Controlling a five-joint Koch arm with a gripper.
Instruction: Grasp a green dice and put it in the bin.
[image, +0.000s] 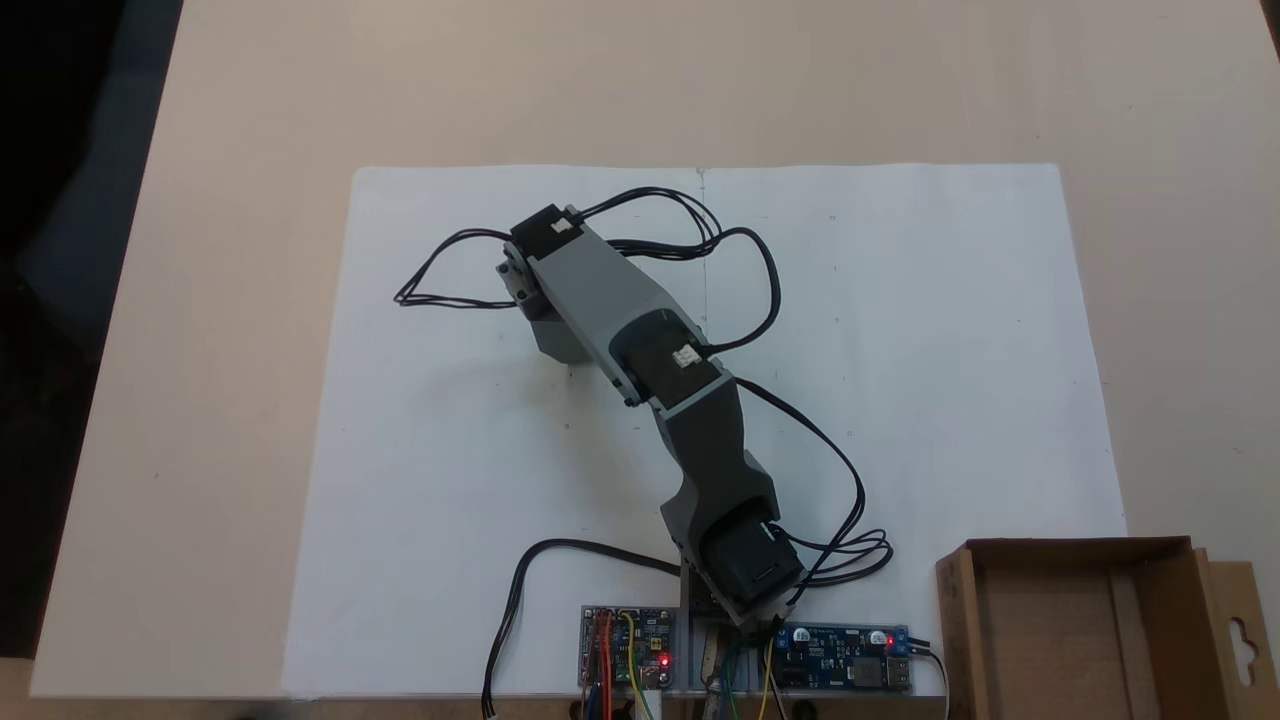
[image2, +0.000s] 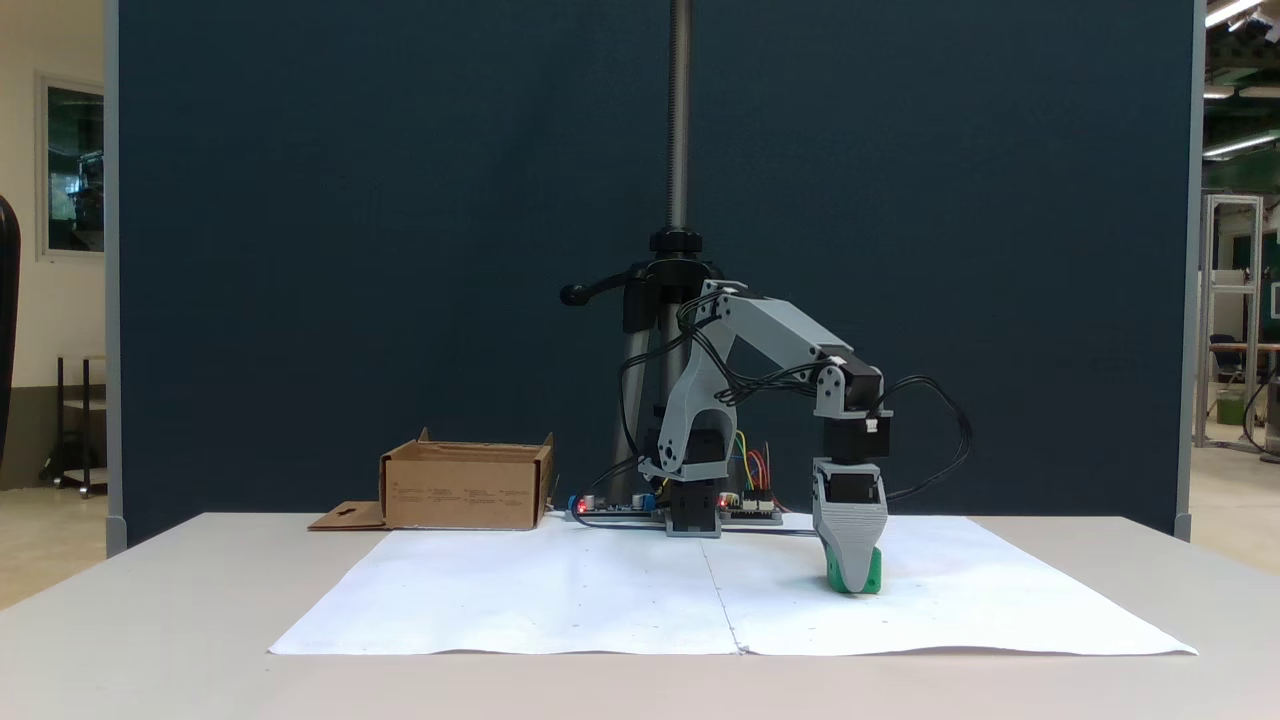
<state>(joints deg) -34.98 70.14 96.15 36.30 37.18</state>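
The arm (image: 640, 340) is built of light and dark grey plastic links with black servo blocks at the joints, two of them bearing small white connectors. Thin black cables loop loosely off it at centre frame. Its pincer (image2: 850, 575) is a tapering pale grey piece below a black motor.

Both fixed views are evenly, softly lit from above with faint shadows, mild glare on the white paper (image: 900, 350), slight overall softness, and, in the view across the table only, ceiling lights (image2: 1235, 12) at upper right.
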